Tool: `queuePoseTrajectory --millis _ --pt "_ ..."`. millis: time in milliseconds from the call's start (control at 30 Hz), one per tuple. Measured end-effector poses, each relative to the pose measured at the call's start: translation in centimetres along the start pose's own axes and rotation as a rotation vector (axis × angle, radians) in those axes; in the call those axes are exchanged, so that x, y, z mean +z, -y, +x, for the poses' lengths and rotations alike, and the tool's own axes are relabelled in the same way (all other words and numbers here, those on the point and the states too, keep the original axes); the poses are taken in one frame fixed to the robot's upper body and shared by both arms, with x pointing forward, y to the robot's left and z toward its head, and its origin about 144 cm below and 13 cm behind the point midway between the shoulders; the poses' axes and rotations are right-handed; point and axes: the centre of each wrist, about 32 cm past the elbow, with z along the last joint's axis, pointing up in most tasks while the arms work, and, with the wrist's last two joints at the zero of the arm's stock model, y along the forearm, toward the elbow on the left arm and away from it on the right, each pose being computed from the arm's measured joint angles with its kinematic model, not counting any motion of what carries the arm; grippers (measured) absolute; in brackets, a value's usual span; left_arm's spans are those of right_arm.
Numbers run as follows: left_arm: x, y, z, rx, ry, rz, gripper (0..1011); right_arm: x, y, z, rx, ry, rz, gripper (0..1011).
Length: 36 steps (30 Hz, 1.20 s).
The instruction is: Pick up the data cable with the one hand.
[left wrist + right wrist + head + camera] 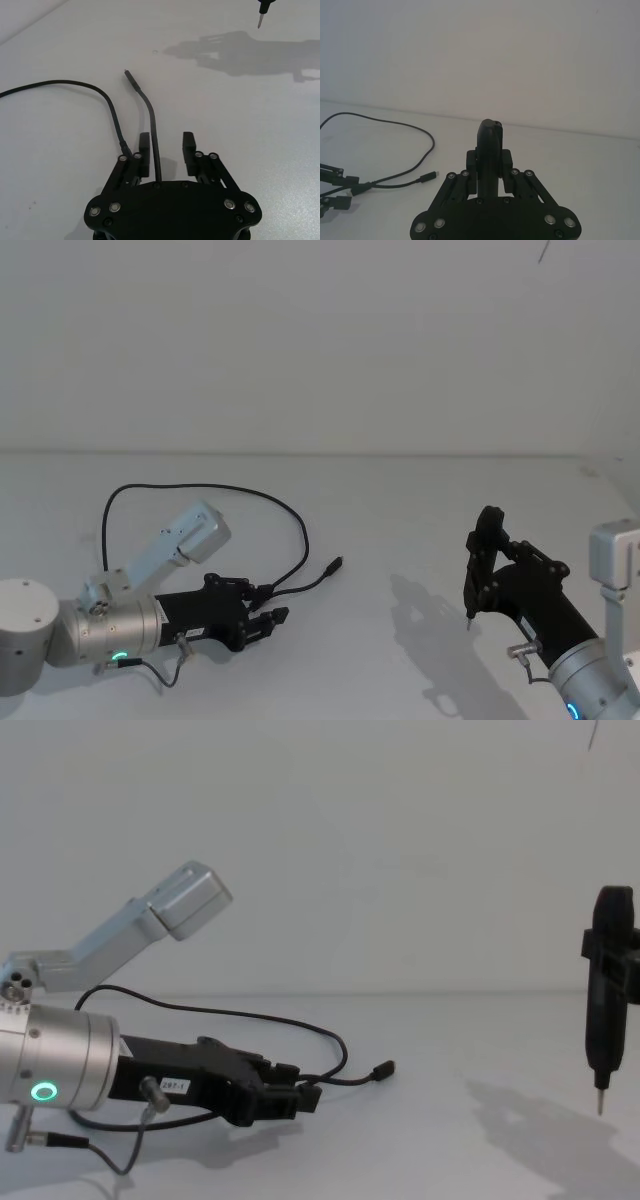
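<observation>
The data cable (298, 523) is a thin black loop lying on the white table, with one small plug (336, 564) pointing right. My left gripper (272, 604), the one hand with the small white label (173, 1087), lies low over the table and is open. The data cable (154, 135) runs between its fingers (144, 146), close to one of them, and the plug (129, 76) lies beyond the tips. A second strand (75, 84) curves off beside that finger. My right gripper (488, 560) hovers at the right, shut on a black pointed tool (607, 990), apart from the cable.
The white table (400, 510) meets a plain white wall at the back. A silver arm link (190, 535) rises over the left wrist. The robot's own thin wire (110, 1152) hangs under that wrist. Shadows of the right arm (430, 620) fall on the table's middle.
</observation>
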Motion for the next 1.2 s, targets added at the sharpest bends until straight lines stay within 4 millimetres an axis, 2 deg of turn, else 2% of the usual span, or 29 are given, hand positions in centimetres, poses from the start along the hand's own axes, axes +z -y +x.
queuePoseTrajectory --millis 267,300,333,467,733,1200 --pt "0.0 0.2 0.0 -0.002 0.002 0.003 168 0.0 0.0 0.0 0.000 0.000 0.000 279" --pt "0.0 0.2 0.0 -0.002 0.002 0.003 168 0.0 0.0 0.0 0.000 0.000 0.000 279" --pt "0.1 0.2 0.0 -0.002 0.002 0.004 116 0.0 0.0 0.0 0.000 0.000 0.000 279" --pt "0.1 0.2 0.0 0.000 0.003 0.003 41 0.0 0.0 0.0 0.000 0.000 0.000 279" --pt "0.7 -0.2 -0.2 0.009 0.013 -0.019 41 0.0 0.0 0.0 0.000 0.000 0.000 279" --pt "2.3 -2.0 -1.0 -0.020 0.024 -0.114 41 0.0 0.0 0.0 0.000 0.000 0.000 279"
